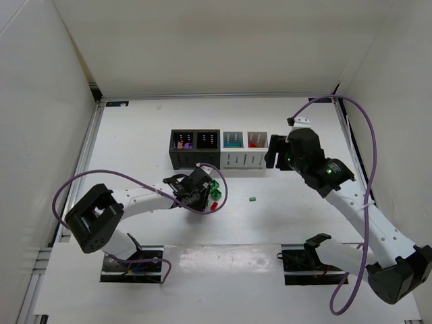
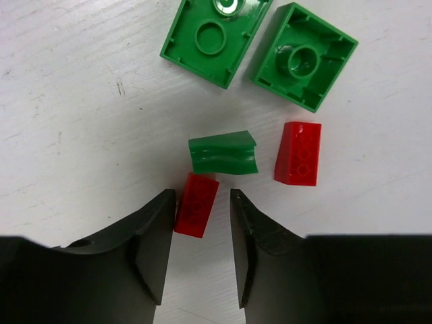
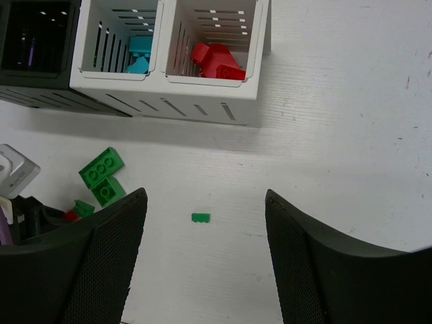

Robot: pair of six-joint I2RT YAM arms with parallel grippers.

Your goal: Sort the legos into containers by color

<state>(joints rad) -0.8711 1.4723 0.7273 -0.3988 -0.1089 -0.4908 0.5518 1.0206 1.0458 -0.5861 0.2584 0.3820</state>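
Matte black left fingers (image 2: 152,243) narrowly parted around glossy red brick (image 2: 196,204), right fingers (image 3: 108,263) wide apart, empty

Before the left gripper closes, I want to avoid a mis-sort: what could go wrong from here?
1. The red brick sits skewed, with most of its length between the fingers of the left gripper; closing may twist it out.
2. The small green piece lies right beside that brick and could be nudged or dragged along.
3. The right gripper hovers open near the red bin, so a delivery there may get crowded.
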